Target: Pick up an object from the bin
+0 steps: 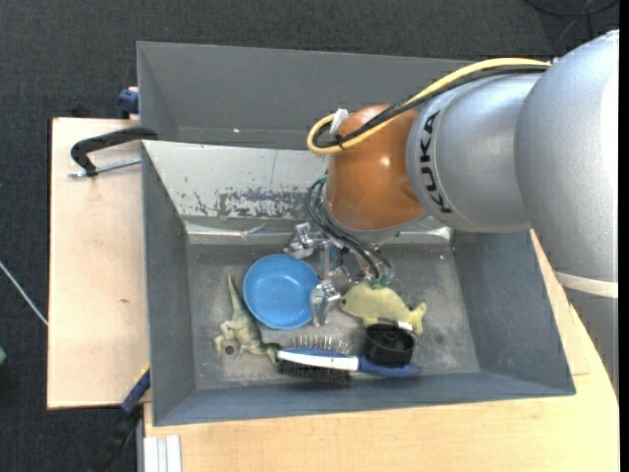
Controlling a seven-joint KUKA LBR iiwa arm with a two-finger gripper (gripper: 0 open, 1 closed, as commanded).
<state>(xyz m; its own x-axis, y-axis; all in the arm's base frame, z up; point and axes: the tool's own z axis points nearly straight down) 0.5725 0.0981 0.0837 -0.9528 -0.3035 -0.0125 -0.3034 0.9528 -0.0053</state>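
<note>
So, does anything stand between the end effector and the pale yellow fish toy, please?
Nothing visible does: the end effector hangs right beside the fish toy, with the blue bowl on its other side.

Dark floor around a grey metal bin

A dark, finely speckled, carpet-like floor [295, 8] lies beyond the far rim of the bin [295, 55] and along its left side. Black cable [565, 10] loops over the floor past the bin's far right corner. A thin white cable [22, 291] crosses the floor well off the bin's left edge. A pale sheen lies on the bin's far inner wall.
</note>
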